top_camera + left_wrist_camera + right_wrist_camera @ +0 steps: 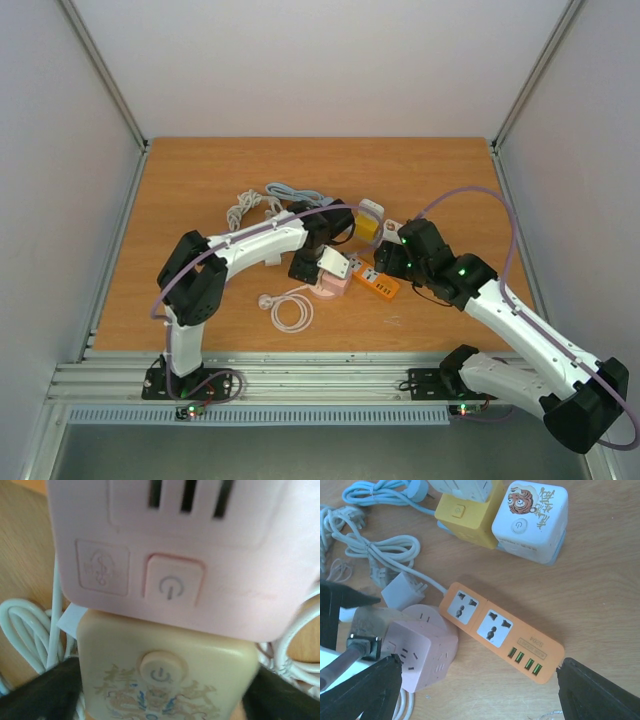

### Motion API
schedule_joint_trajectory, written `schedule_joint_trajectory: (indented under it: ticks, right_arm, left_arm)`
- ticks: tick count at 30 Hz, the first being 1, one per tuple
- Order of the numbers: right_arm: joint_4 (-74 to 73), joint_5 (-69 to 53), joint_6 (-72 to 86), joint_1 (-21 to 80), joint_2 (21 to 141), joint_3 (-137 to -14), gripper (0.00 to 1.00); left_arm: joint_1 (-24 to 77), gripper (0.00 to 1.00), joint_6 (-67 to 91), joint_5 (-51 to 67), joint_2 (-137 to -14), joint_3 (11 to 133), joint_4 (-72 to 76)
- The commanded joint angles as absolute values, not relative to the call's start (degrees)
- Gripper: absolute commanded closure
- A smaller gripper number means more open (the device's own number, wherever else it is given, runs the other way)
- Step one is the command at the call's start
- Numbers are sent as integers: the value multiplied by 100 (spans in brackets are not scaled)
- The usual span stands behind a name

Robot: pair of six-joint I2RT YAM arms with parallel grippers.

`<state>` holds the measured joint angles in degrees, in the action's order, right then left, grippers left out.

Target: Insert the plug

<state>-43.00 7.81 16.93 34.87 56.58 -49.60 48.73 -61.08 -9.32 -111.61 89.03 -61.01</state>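
My left gripper (160, 680) (318, 262) is open around a cream cube adapter (165, 680) with a round power button; its dark fingers are on both sides. The cube's far face lies against a pink cube socket (200, 555) (333, 286) (417, 655), and any prongs between them are hidden. A white plug (266, 300) with a coiled cable lies on the table in front of the pink cube. My right gripper (479, 662) (395, 258) hangs open above an orange power strip (500, 630) (376, 282), holding nothing.
A yellow cube socket (465, 515) and a white cartoon-printed cube (530, 520) sit behind the strip. A grey-white plug (400, 594) lies by the strip's far end. Bundled white and blue-grey cables (262, 200) lie behind the left arm. Side walls flank the table.
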Motion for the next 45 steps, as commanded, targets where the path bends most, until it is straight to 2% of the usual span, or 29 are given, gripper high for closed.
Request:
schedule_joint_trajectory:
  ticks: [1,7,11,14,17,19,22,24,30,38,45]
  right_arm:
    - [-4298,851,1747,3480,5457,-4907,14]
    - [-4287,890,1725,3480,5320,-4904,14]
    - [-4263,752,1600,3480,5411,-4957,15]
    - [-4166,444,1329,3480,5589,-5057,16]
    - [-4121,-25,884,3492,5987,-5338,19]
    - [-4131,-376,676,3529,6312,-5545,20]
    - [-4131,-562,475,3668,6854,-5862,24]
    - [-4185,-626,322,3830,7246,-6159,26]
    - [-4563,-378,-9,4296,8502,-7038,34]
    - [-4965,-307,-551,4418,9556,-7852,50]
    - [-5215,-454,-783,4481,10005,-8092,59]
  left_arm:
    - [4887,1,-5969,-307,-10625,8888,-5866]
    - [4745,1,-5914,-31,-9857,8846,-5802]
    - [4475,1,-5412,600,-9170,8633,-5363]
    - [4291,1,-4311,641,-8447,8208,-4212]
    - [4252,1,-2450,-506,-7950,7987,-3277]
    - [4202,1,-1244,-1318,-7852,8287,-3469]
    - [4078,1,283,-1754,-7927,8865,-4378]
    - [4002,1,1000,-1635,-7824,8735,-4804]
    - [3682,1,2128,-262,-7174,7111,-3876]
    - [3514,19,3274,1162,-7673,6017,-2859]
    - [3494,38,3377,1476,-8152,5787,-2571]
